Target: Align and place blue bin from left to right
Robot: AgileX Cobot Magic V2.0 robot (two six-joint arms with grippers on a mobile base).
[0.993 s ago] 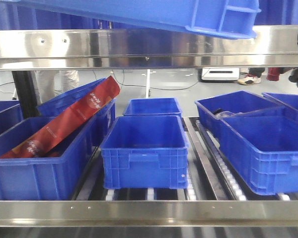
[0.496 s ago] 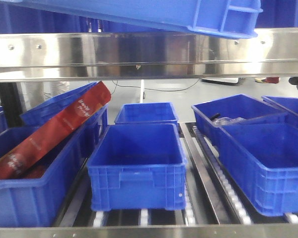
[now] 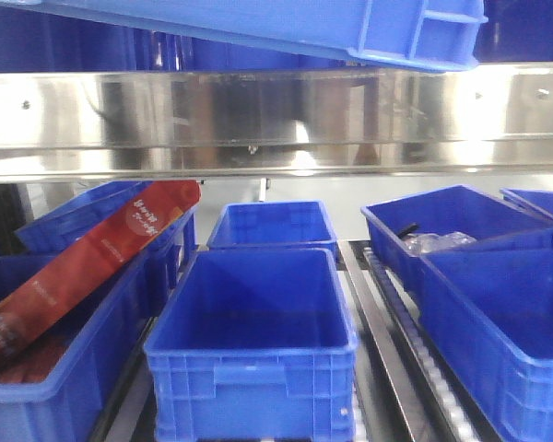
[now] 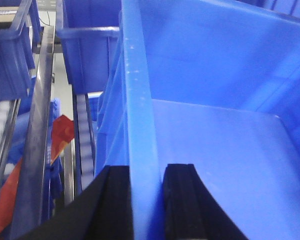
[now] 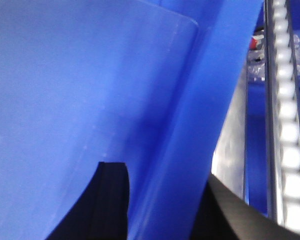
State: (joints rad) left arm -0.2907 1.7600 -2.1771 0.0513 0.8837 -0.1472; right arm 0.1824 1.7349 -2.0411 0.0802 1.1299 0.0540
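While left claw [image 4: 147, 172], right claw [image 5: 162, 172] pinch blue bin [image 3: 378, 28] rim, shelf bins [image 3: 249, 391] nearer.

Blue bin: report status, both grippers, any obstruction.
Left gripper shut on blue bin wall. Right gripper likewise. Bin held tilted above the steel beam. Other bins sit below.

We note white printing on the red package [image 3: 83, 267] leaning across the left bin [image 3: 37, 410]. It is too blurred to read. We find no legible text, numbers or signs elsewhere.
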